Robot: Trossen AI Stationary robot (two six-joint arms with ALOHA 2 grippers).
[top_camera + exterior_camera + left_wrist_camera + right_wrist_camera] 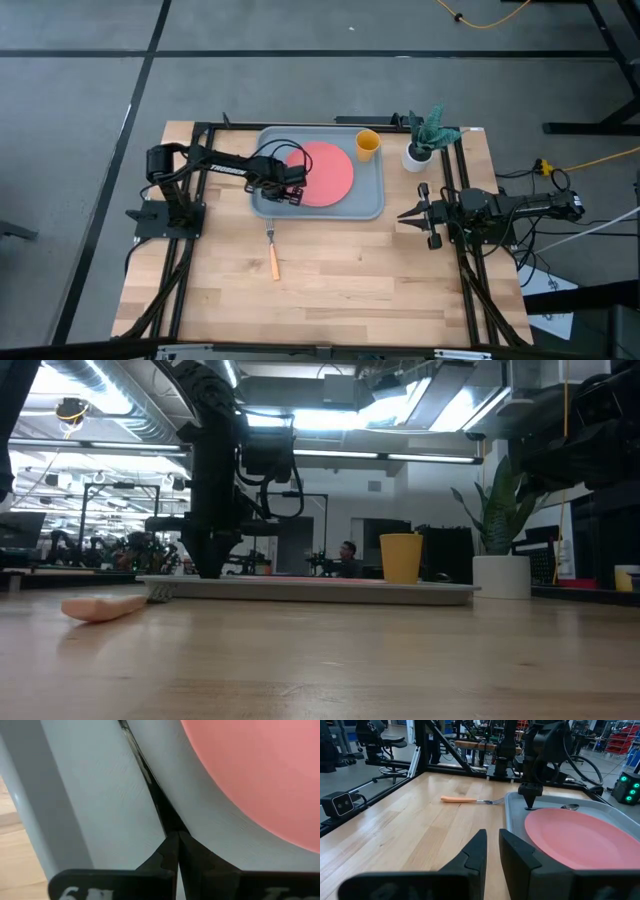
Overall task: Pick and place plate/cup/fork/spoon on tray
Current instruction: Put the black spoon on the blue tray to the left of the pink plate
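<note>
Left hand point(172, 842) on spoon point(150, 785), unlabeled.

high view straight down; low view table-level; wrist views close; all share tray point(372, 205), plate point(580, 840).

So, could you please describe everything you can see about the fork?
The fork is small, with a shiny metal head and a light orange handle that looks like wood or plastic. It lies flat on the wooden table, outside the tray, just in front of its near left corner. Its head points toward the tray and its handle away from it. In the right wrist view the tines come close to the tray's rim; whether they touch it is unclear. No gripper holds it.
</note>
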